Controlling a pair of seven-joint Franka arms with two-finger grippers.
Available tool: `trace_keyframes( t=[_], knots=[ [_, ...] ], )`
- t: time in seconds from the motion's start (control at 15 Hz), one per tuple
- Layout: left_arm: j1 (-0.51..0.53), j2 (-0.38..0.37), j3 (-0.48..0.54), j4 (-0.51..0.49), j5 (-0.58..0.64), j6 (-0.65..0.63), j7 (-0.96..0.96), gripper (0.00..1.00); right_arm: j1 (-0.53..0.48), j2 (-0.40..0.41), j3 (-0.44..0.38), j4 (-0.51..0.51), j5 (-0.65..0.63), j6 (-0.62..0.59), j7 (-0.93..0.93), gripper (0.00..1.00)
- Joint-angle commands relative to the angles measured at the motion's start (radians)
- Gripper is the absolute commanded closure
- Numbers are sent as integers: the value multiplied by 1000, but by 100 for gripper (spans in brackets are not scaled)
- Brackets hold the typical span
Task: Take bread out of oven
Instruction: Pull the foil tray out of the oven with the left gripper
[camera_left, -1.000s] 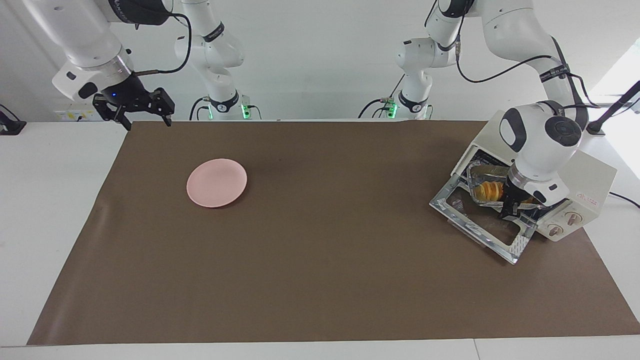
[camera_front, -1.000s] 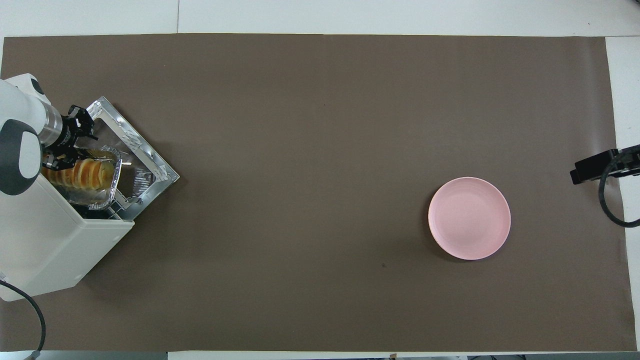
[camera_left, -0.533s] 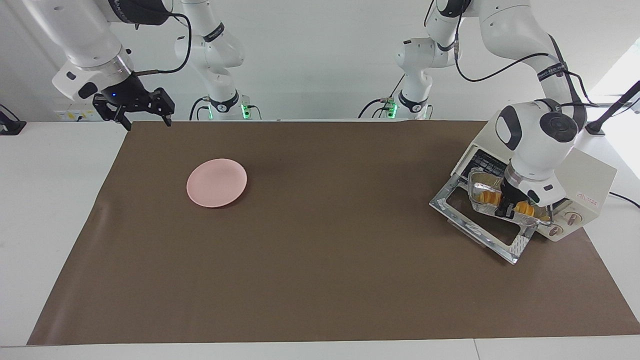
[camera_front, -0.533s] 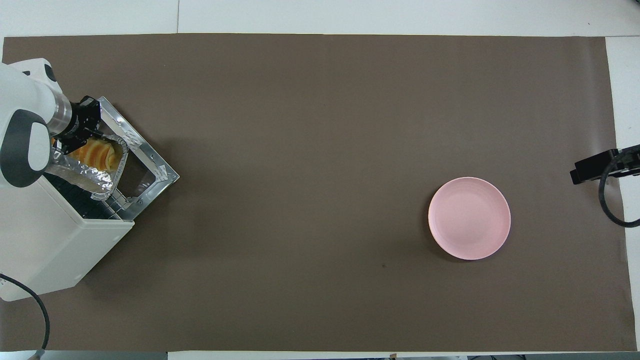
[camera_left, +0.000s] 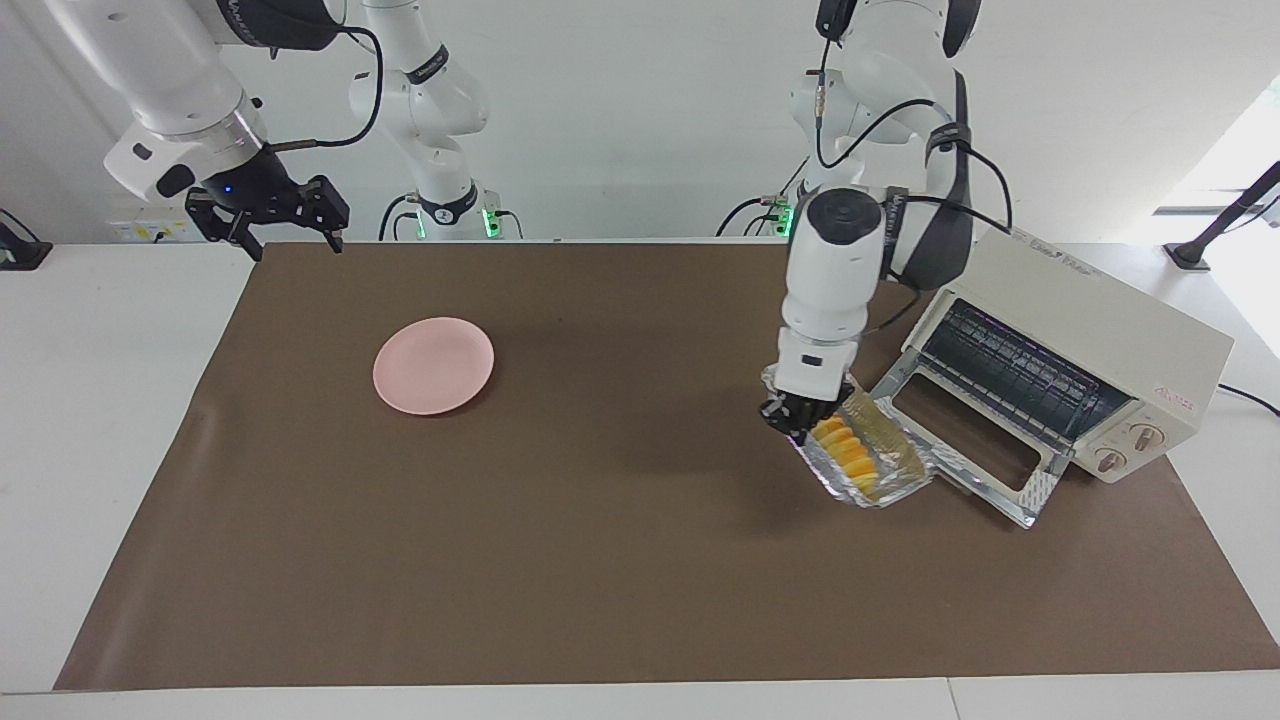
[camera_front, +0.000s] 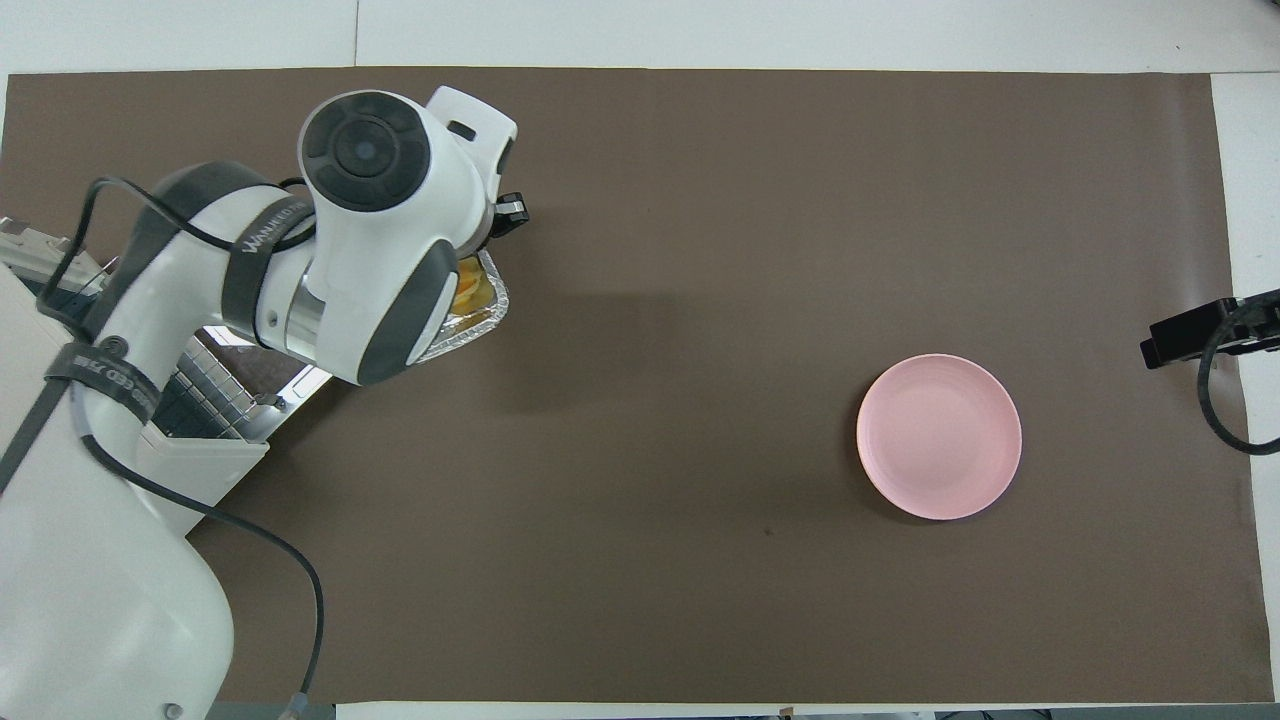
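Note:
The bread (camera_left: 845, 452) is a ridged golden-yellow roll lying in a crinkled silver foil tray (camera_left: 885, 478). My left gripper (camera_left: 795, 415) is shut on the tray's rim and holds it tilted in the air, over the mat beside the oven's open door (camera_left: 965, 462). The cream-white oven (camera_left: 1085, 335) stands at the left arm's end of the table, its wire rack bare. In the overhead view the left arm covers the gripper; a bit of bread (camera_front: 468, 292) and tray (camera_front: 482, 322) shows. My right gripper (camera_left: 292, 243) waits open over the middle of the mat's end edge.
A round pink plate (camera_left: 433, 365) lies on the brown mat (camera_left: 600, 560) toward the right arm's end, also in the overhead view (camera_front: 938, 436). The oven door lies flat on the mat. A power cable runs from the oven off the table.
My left gripper has pulled the foil tray with the bread out of the oven and carried it past the open door toward the table's middle. The right arm has not moved.

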Motion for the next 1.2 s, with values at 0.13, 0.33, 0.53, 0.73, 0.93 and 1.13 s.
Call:
trace_keyframes(
  t=[0.13,0.33,0.53,0.73,0.93,1.13],
  knots=[
    [-173,136,20,86,-13,-32,68,100,-6,-23,8,-25,-9,-4,-28,0],
    [-232,194,23,119,-59,-20,62,100,-5,-25,8,-25,-9,-7,-26,0],
    [-251,196,20,106,-63,31,62,100,-6,-25,8,-25,-9,-6,-28,0],
    [-274,196,19,106,-114,48,61,100,-3,-25,11,-25,-7,-7,-25,0],
    [-274,196,19,104,-157,52,58,100,-3,-26,12,-29,-4,-7,-20,0],
    [-277,195,20,110,-168,54,29,60,-2,-34,12,-46,7,-3,-15,0]
  ],
)
